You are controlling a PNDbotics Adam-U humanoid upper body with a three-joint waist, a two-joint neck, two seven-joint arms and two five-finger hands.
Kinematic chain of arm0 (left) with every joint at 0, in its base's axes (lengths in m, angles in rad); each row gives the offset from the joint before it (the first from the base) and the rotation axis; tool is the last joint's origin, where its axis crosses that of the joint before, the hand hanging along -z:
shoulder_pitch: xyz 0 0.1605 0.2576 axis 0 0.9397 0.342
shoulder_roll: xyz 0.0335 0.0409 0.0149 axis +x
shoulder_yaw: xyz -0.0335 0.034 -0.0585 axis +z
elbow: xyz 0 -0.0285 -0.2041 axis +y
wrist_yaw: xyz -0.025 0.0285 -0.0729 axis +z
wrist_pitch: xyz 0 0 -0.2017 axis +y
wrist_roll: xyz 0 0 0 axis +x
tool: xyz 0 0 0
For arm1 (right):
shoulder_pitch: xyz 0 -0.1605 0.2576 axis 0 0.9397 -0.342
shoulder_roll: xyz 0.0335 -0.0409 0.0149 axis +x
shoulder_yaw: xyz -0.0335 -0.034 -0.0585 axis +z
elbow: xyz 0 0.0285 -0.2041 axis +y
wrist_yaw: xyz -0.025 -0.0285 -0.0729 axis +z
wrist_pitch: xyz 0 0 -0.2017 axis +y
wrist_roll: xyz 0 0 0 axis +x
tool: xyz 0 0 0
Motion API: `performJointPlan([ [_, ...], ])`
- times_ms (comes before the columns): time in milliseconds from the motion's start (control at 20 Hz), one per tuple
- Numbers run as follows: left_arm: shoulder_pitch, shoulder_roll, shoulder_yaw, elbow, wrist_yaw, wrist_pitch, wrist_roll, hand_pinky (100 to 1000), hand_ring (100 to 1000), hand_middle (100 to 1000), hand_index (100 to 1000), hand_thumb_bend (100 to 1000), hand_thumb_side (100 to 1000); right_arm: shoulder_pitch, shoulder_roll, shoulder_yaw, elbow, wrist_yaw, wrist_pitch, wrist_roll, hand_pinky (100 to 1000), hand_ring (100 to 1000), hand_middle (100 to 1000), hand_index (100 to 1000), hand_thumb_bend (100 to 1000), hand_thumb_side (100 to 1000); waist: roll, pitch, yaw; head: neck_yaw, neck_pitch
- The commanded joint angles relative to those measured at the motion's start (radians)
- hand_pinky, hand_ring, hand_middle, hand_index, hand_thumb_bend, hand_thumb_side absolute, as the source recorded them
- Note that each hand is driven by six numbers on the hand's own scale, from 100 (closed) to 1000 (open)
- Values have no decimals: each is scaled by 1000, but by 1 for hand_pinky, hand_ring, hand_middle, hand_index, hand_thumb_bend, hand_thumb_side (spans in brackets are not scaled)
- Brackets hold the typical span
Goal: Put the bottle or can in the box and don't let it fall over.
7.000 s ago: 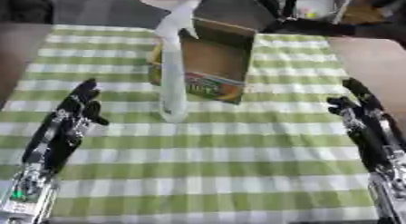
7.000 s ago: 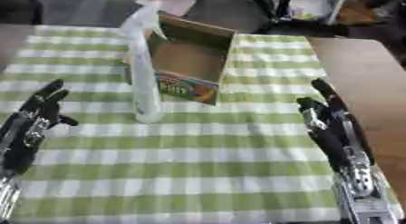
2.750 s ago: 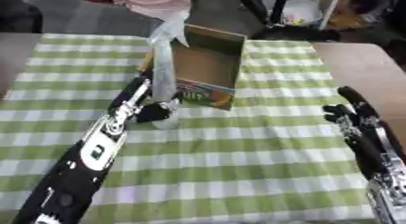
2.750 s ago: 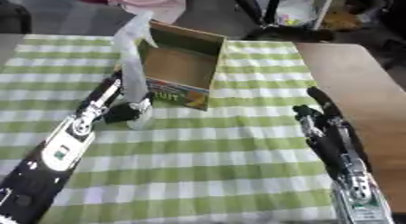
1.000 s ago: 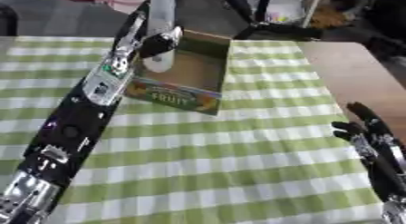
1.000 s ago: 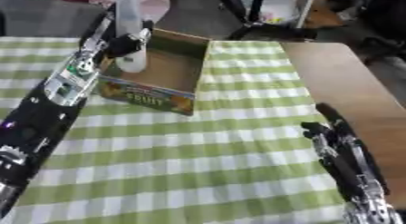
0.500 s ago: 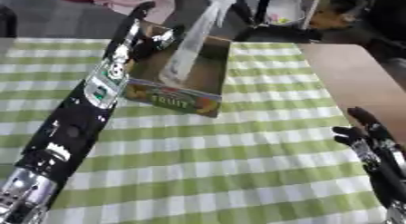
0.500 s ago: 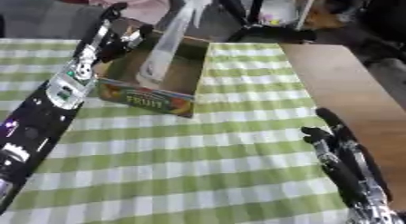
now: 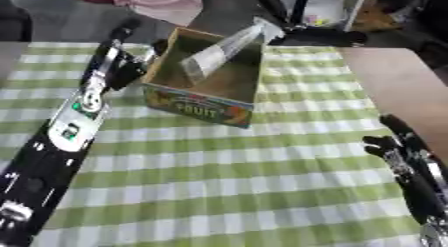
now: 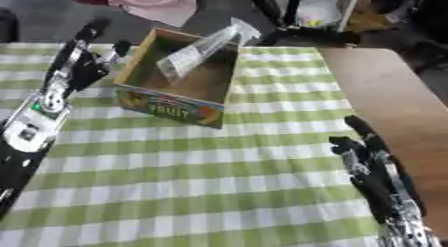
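Note:
A clear spray bottle lies tilted inside the open cardboard box, its base down in the box and its white nozzle leaning over the far right rim. My left hand hovers just left of the box with fingers spread, touching nothing. Down at the lower right my right hand hovers open over the cloth, fingers up.
The box stands on a green and white checked cloth over a brown table. Beyond the far edge are a pink cloth and dark chair legs.
My left hand has let go of the bottle and drawn back to the left of the box. The bottle has tipped further over toward the right rim. The camera has shifted.

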Motion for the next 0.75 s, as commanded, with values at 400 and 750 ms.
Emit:
performJointPlan([
  [400,336,-46,132,-389,113,-9,29,581,1000,1000,953,397,824,1,-30,-14,-20,10,0,-9,810,801,979,972,100,544,18,-27,51,-20,14],
  [750,393,-190,165,-365,85,-16,42,574,1000,1000,951,392,831,3,-29,-8,-19,10,-1,0,810,801,978,972,100,543,19,-36,52,-29,28],
])
